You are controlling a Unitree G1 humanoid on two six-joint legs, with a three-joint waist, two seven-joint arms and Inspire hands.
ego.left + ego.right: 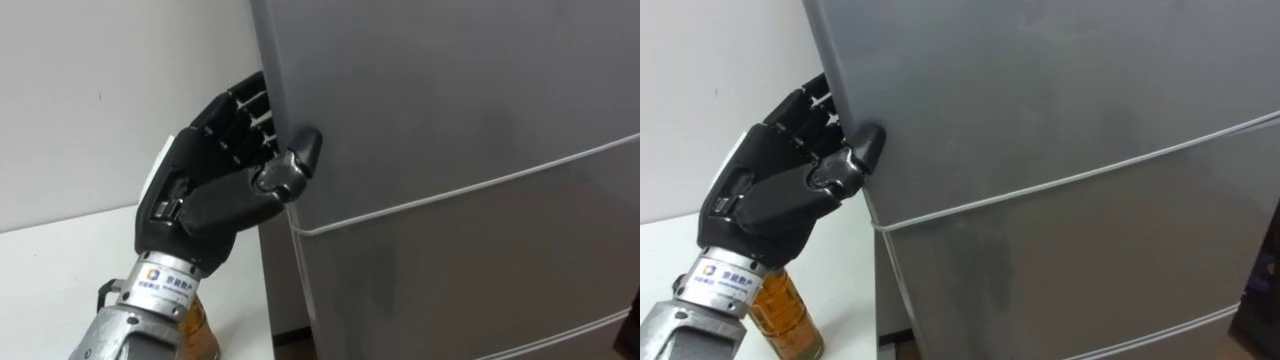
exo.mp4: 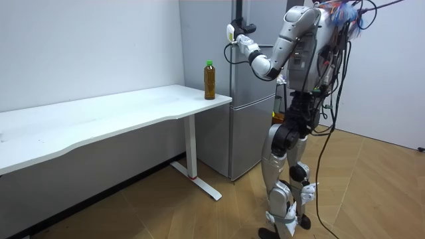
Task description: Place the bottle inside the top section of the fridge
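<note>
The robot is standing on the wooden floor [image 2: 372, 179] right in front of the grey fridge [image 2: 246, 133], facing it, with its left arm raised to the height of the top compartment. The left hand [image 1: 215, 185] is gripping the left edge of the upper door [image 1: 450, 90]. Its fingers [image 1: 245, 115] are curling round that edge, slightly spread, with their tips hidden behind the door, while the thumb [image 1: 300, 160] is pressing on the door's front face, so the edge is being pinched between them. The hand is sitting just above the thin pale seam that is dividing the upper door from the lower door [image 1: 500, 270]. Whether the upper door is opening at all cannot be told.

The bottle [image 1: 788, 305] is standing upright on the white counter [image 2: 99, 119], at the corner nearest the fridge, just beside the fridge's left side and below the robot's left wrist. It is holding amber liquid and, in the room view, is showing a green cap [image 2: 209, 63]. It is not touching the hand. A plain pale wall [image 1: 90, 90] is running behind the counter.
</note>
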